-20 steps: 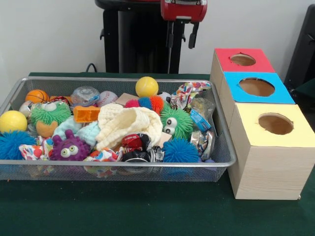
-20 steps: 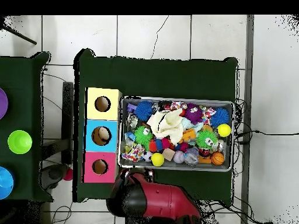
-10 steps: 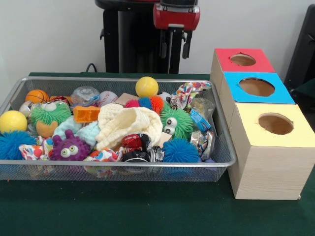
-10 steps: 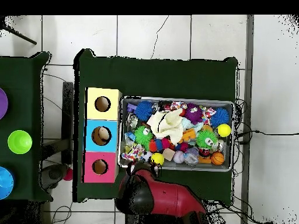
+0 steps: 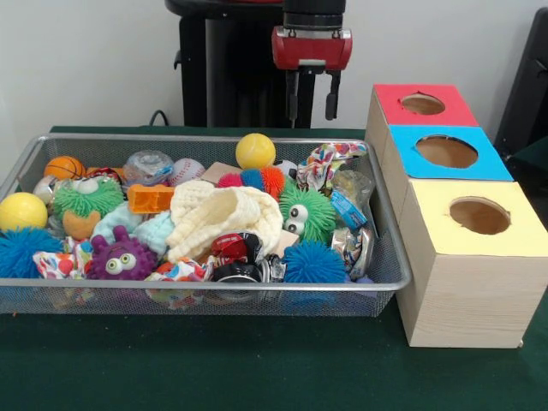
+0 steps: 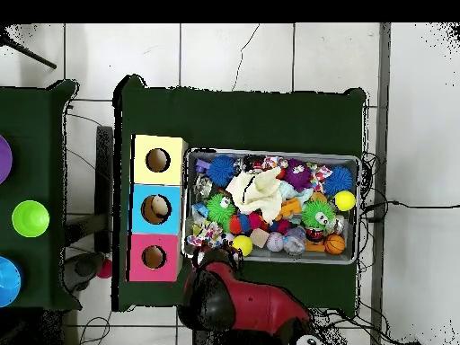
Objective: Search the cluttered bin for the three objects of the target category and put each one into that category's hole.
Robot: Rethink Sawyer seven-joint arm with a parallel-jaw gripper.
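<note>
The hand [image 5: 312, 96] had drifted back toward the red-topped box [image 5: 421, 104] and come a little lower than half a second earlier, while nothing in the bin [image 5: 390, 257] had stirred. It hung above the bin's far rim, fingers fully open, gripping nothing and touching nothing.

The nearest printed cloth [image 5: 330, 159] lay just below it at the bin's far corner beside that box, draped against a crinkly packet [image 5: 350, 184]. A second piece [image 5: 58, 262] sat at the bin's opposite near corner, and what looked like a third [image 5: 178, 271] peeked out along the near wall, though I could not be sure through the mesh. The yellow-topped hole [image 5: 479, 216] stood empty, nearest the counter's front edge.

The risk, I judged, was the fingers snagging the packet or the mesh wall along with the floppy cloth, or pinching only a fold that slips free.
</note>
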